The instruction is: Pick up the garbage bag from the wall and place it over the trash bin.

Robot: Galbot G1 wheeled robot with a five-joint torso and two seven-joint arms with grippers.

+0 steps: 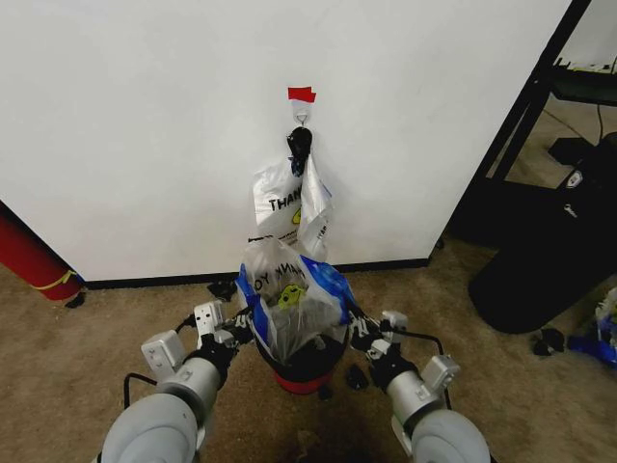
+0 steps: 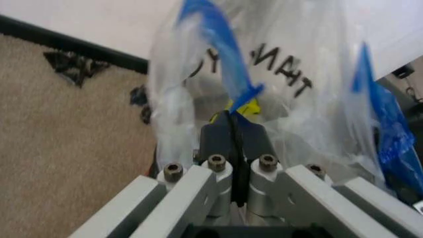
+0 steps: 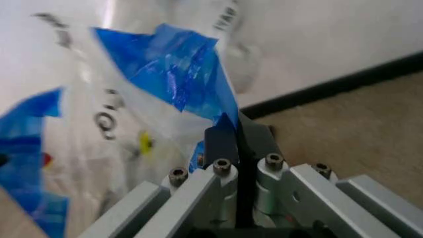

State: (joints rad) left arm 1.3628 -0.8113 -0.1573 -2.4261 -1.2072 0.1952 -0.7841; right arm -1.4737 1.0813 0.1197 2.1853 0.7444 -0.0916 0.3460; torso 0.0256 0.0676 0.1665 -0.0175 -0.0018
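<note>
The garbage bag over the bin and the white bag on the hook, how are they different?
The garbage bag is see-through with bright blue strips; the white bag is solid white with black letters. The garbage bag sits low over the trash bin, pinched by the left gripper and right gripper; the white bag hangs from the hook untouched. Both are thin, crinkly plastic.

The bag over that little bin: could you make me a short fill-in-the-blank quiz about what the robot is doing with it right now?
1. The garbage bag is held above the black trash bin, which has a ____ base.
2. The left gripper and the right gripper each pinch a ____ strip of the bag.
3. A white bag hangs from a hook on the ____.

Missing words: red; blue; wall
</note>
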